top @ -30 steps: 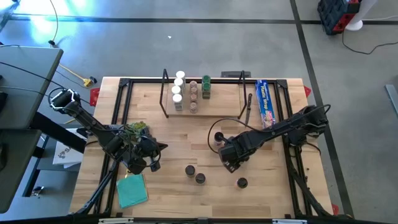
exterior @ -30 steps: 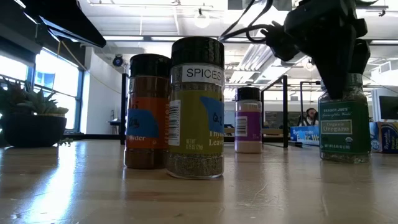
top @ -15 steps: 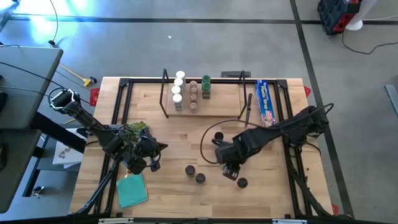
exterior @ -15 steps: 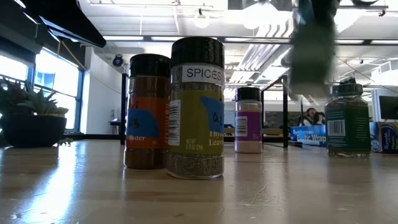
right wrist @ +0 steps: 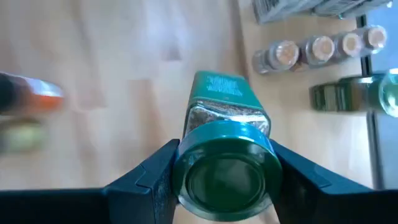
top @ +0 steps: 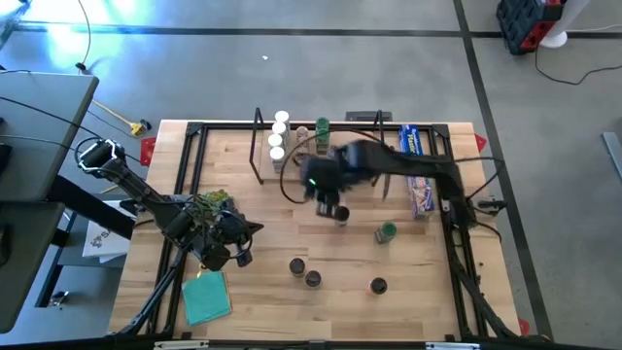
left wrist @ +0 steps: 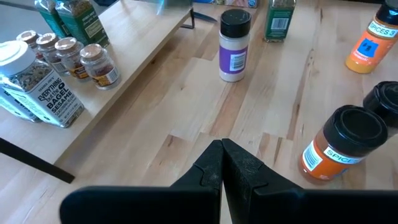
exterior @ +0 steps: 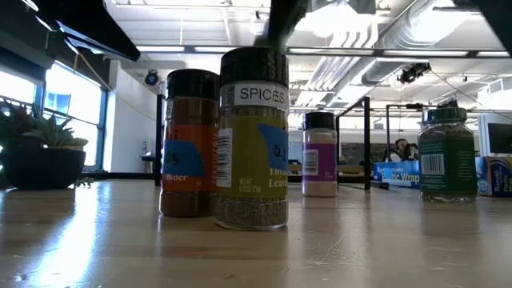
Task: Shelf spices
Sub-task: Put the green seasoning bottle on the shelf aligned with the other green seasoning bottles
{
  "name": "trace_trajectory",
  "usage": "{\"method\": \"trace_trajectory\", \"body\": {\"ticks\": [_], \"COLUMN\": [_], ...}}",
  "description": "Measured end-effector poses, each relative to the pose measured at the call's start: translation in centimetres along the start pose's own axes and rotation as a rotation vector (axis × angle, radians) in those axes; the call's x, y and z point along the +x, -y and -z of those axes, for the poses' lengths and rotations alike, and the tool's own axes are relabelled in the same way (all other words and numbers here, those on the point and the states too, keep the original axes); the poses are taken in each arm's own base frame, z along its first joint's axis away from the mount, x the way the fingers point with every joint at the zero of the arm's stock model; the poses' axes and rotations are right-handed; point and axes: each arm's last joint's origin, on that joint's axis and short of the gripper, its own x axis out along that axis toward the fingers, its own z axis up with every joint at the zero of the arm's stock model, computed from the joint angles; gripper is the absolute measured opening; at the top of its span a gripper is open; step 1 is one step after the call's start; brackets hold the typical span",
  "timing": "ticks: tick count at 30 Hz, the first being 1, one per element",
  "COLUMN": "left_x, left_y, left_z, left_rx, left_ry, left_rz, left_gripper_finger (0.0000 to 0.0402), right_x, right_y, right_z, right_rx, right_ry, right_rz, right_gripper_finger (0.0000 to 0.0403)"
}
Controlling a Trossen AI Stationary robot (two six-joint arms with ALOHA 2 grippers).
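Observation:
My right gripper [top: 326, 185] hovers, blurred, just in front of the light-wood shelf [top: 335, 167] and is shut on a green-lidded spice jar [right wrist: 227, 124]. Several jars stand on the shelf [top: 290, 146]. Loose jars stand upright on the table: a green-lidded one [top: 387, 231] and black-lidded ones [top: 340, 213], [top: 297, 264], [top: 313, 278], [top: 378, 285]. In the low view the nearest jars [exterior: 253, 136] fill the middle. My left gripper [left wrist: 222, 155] is shut and waits near the table's left side [top: 238, 243]. My right gripper pinches the jar at its green lid [right wrist: 227, 171], one finger [right wrist: 158, 177] on each side. The fingers come from above, pointing down along the jar. The jar hangs below them, lid toward the wrist, lifted clear of the table.
A long blue wrap box [top: 416, 160] lies to the right of the shelf. A potted plant [top: 209, 204] and a teal cloth [top: 206, 297] sit by the left arm. Bare wood lies between the shelf and the loose jars.
My right gripper rose from the table's near-right area with the green-lidded jar and swung fast toward the far edge and left, up to the shelf. The jar left the table. A second green-lidded jar, earlier under the arm, now shows standing alone.

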Motion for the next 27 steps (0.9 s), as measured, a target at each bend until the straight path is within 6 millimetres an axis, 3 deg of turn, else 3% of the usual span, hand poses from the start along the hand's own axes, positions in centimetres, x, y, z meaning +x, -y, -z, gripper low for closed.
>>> {"method": "trace_trajectory", "body": {"ticks": [3,8,15,27], "left_x": [0.0,0.0,0.0,0.0], "left_y": [0.0,0.1,0.1,0.1], "left_z": [0.0,0.1,0.1,0.0], "left_rx": [0.000,0.000,-0.001,-0.004], "left_ry": [-0.005,-0.021,-0.022,-0.024], "left_rz": [0.006,0.024,0.026,0.034], "left_gripper_finger": [0.0000,0.0000,0.0000,0.0000], "right_x": [3.8,7.9,9.5,12.2], "right_y": [2.8,6.8,8.8,10.1], "right_z": [-0.1,0.3,-0.3,-0.4], "right_rx": [-0.082,-0.074,-0.137,-0.161], "right_ry": [-0.110,-0.248,-0.215,-0.256], "right_rz": [0.009,0.042,0.034,-0.004], "right_gripper_finger": [0.0188,0.0188,0.0188,0.0188]}}
